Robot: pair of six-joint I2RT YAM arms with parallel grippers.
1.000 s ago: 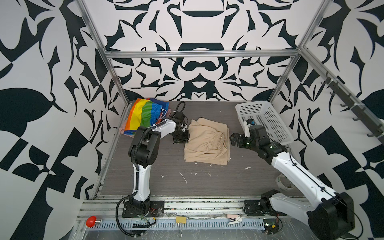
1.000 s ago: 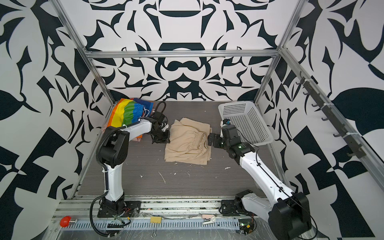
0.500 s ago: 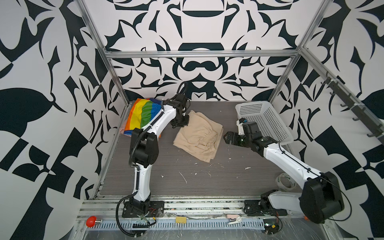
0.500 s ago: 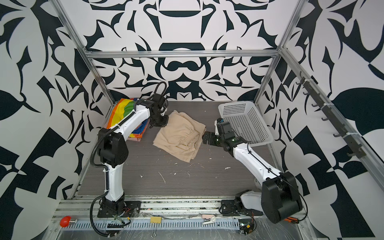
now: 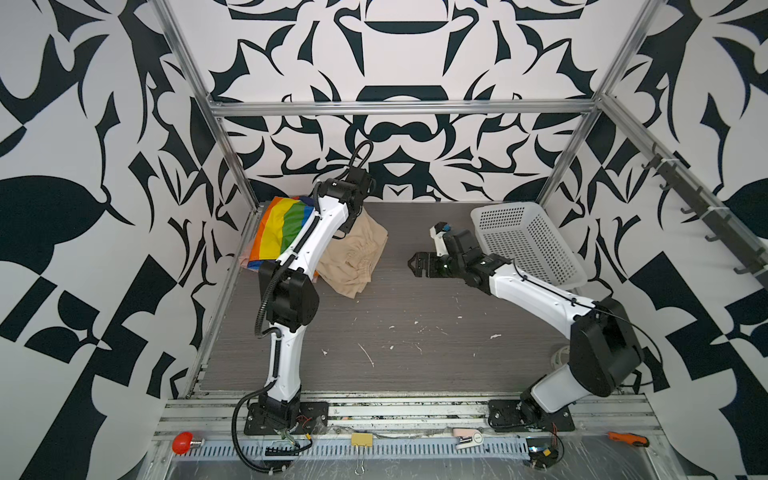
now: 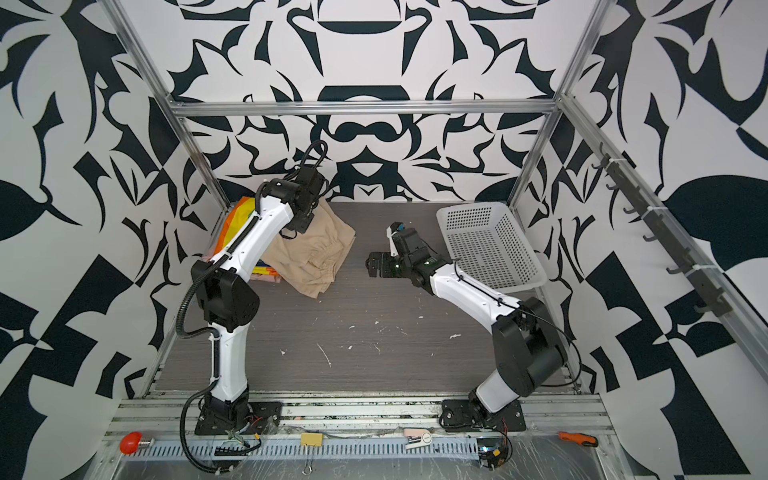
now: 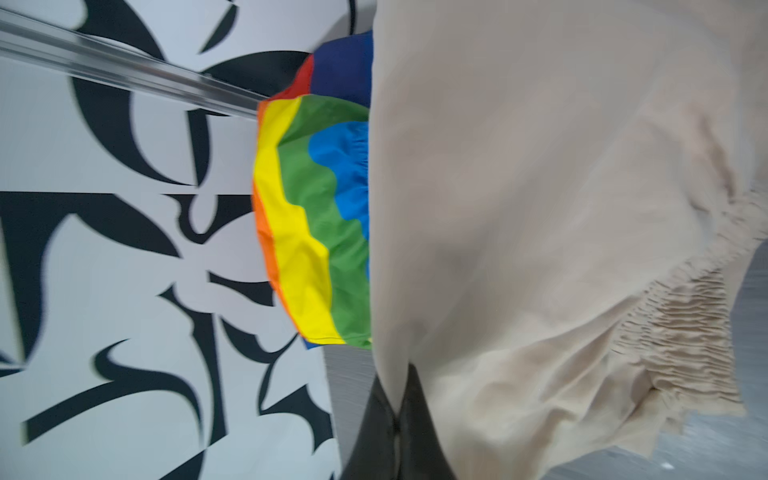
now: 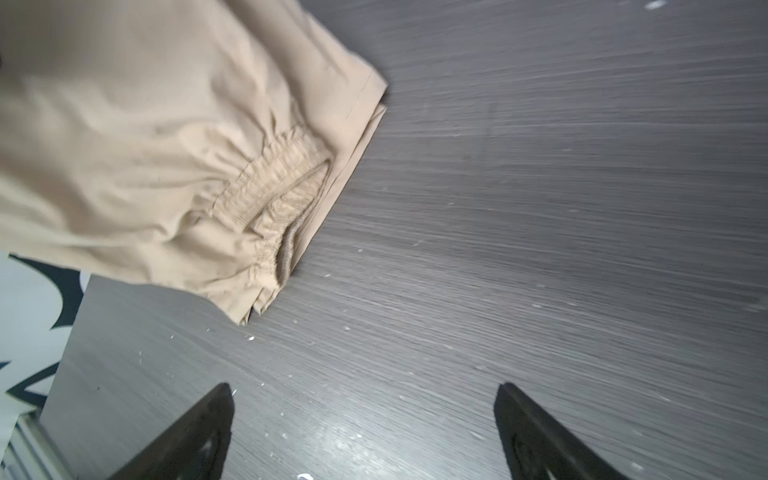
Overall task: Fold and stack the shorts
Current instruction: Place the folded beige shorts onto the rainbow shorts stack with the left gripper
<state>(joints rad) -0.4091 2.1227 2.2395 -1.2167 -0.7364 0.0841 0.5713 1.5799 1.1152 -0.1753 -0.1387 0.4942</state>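
Left gripper (image 7: pixel 397 419), jaws closed on a fold of the beige shorts (image 5: pixel 357 257), holds the cloth raised at the back left of the table (image 5: pixel 415 332), its lower corner touching the surface, just beside the rainbow-striped shorts (image 5: pixel 282 226). Right gripper (image 8: pixel 361 388), jaws wide apart and empty, hovers near the white basket (image 5: pixel 523 241)

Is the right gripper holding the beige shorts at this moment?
No: in the right wrist view the right gripper stands open over the table, apart from the beige shorts.
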